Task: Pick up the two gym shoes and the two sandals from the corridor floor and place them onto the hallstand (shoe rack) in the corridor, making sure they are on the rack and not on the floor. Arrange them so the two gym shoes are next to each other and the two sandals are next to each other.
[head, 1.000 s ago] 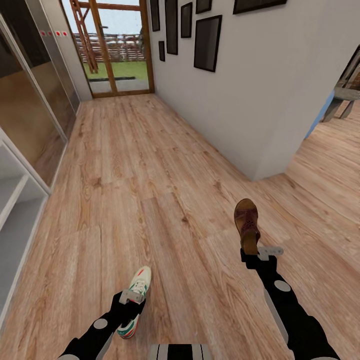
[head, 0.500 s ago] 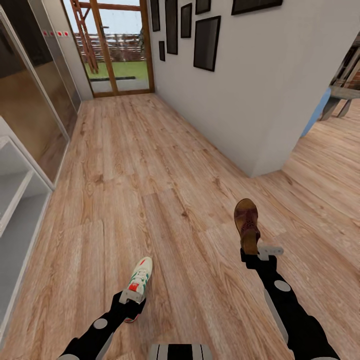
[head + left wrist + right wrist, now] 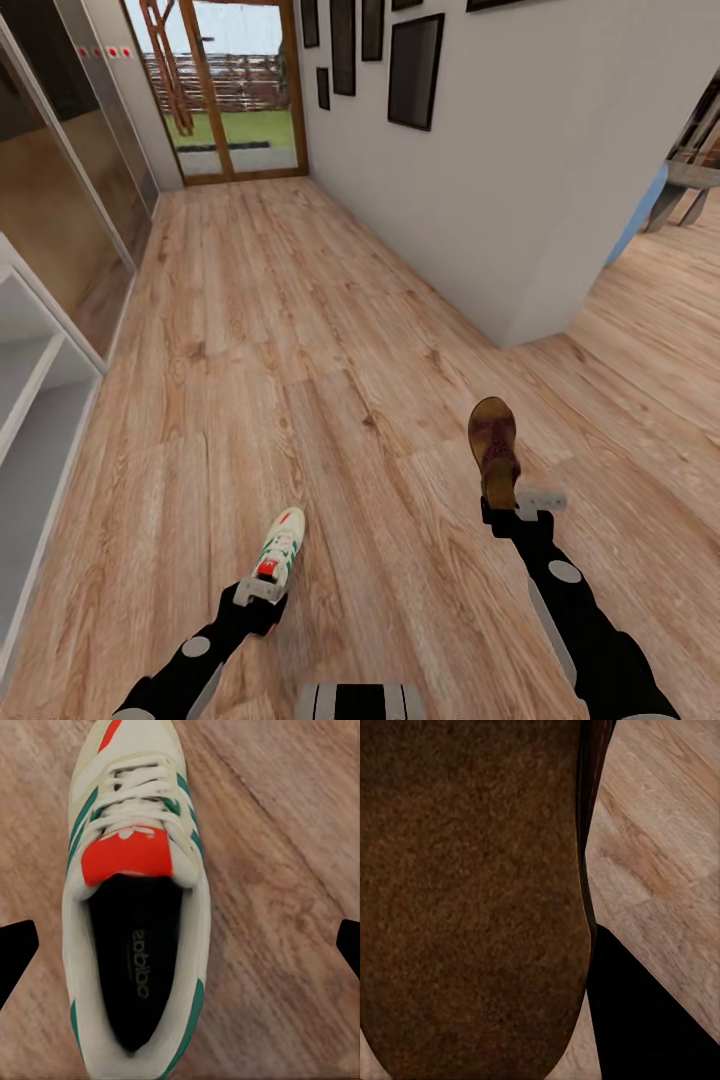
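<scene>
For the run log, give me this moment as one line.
left gripper: open over gym shoe | right gripper: shut on sandal | hallstand: at left, no shoes seen

White sneaker (image 3: 279, 545) with green stripes and red tongue, toe pointing away, on the wood floor (image 3: 300, 330); brown sandal (image 3: 494, 447) raised at right; pale shoe rack (image 3: 35, 420) at far left.

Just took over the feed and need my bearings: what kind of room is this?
Most likely a home entrance corridor: a long run of wood-plank floor leads to a glazed door with a garden beyond, framed pictures hang along the white wall, and a pale shelving unit stands at the left.
</scene>
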Motion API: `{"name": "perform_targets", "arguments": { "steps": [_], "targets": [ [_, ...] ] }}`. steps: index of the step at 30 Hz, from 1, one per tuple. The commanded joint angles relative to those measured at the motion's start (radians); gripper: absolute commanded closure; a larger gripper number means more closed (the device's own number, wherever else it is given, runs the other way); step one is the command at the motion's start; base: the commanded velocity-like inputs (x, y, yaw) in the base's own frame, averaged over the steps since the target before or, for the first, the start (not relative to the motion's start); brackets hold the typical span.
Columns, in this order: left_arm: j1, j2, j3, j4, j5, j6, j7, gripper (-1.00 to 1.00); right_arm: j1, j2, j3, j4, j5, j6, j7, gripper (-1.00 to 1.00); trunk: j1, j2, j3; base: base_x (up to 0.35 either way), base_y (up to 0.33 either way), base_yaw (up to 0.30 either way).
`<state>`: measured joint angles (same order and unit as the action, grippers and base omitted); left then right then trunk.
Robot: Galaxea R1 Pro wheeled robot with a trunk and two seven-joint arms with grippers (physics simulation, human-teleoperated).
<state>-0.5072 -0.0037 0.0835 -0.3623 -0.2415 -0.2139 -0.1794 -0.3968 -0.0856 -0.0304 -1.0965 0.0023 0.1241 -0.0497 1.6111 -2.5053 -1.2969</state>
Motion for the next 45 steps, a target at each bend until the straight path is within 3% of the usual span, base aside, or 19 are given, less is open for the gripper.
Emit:
{"name": "perform_targets", "arguments": {
  "steps": [1,11,18,29,45],
  "targets": [
    [-0.001,0.0,0.009,0.0,-0.007,-0.004,-0.006,-1.0,0.0,0.0,0.001,-0.002,-0.002,0.006,-0.004,1.0,0.0,-0.001,-0.006,0.0,0.0,0.011],
    [0.0,0.002,0.009,0.002,0.008,-0.063,0.0,-1.0,0.0,0.0,0.001,-0.002,-0.002,0.006,-0.004,1.0,0.005,-0.003,-0.06,0.0,0.0,0.06],
    [0.0,0.002,0.008,0.002,0.015,-0.08,0.037,-1.0,0.0,0.0,0.0,-0.002,-0.002,0.006,-0.004,1.0,0.008,-0.005,-0.097,0.0,0.0,0.098],
    [0.001,0.002,0.009,0.002,0.017,-0.085,0.07,-1.0,0.0,0.0,0.0,-0.002,-0.002,0.006,-0.004,1.0,0.008,-0.005,-0.108,0.0,0.0,0.07],
    [0.001,0.002,0.009,0.002,0.018,-0.085,0.07,-1.0,0.0,-0.001,-0.001,-0.003,-0.003,0.006,-0.004,1.0,0.015,-0.008,-0.186,0.0,0.0,0.002]
  ]
}}
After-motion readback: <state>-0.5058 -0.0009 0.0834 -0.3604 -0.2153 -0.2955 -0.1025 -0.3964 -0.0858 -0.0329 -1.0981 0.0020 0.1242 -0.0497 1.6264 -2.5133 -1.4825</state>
